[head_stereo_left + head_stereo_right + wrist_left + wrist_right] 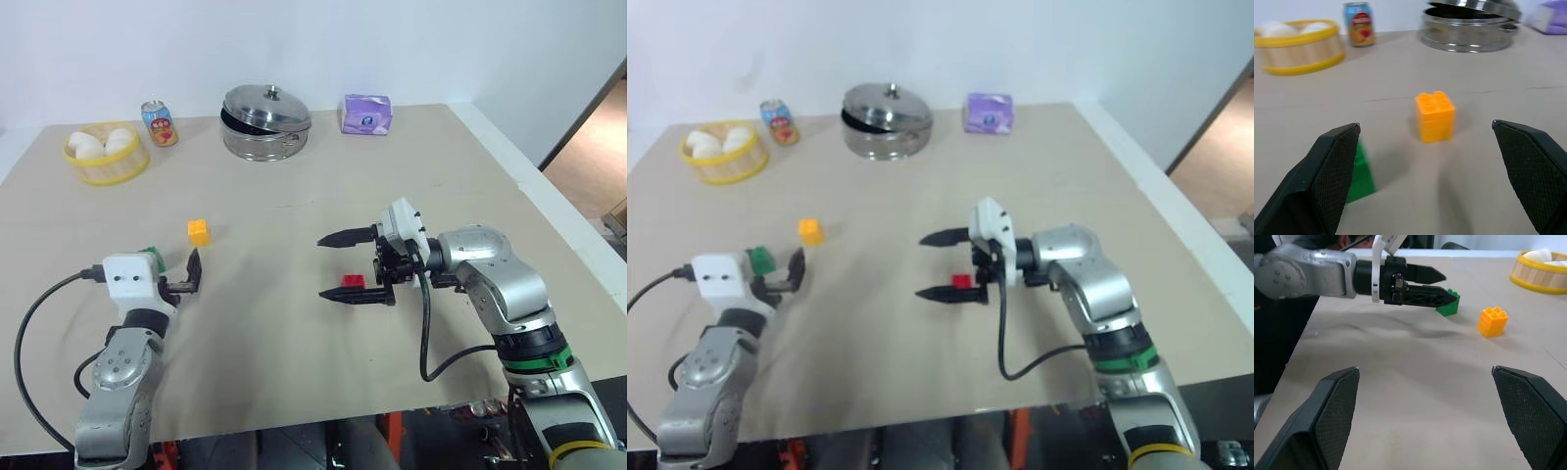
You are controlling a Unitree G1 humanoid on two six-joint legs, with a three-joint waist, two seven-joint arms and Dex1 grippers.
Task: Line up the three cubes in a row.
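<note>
While both gape, the red cube (pixel 352 281) lies on the table below the right pincer's (pixel 330 266) fingers (untouched).

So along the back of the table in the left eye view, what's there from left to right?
Yellow basket → soda can → steel pot → purple pack.

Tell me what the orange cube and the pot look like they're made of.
Orange cube: likely molded plastic, given its glossy, uniform color and round studs on top. Pot: apparently polished steel, with a mirror-like silver lid and walls.
</note>
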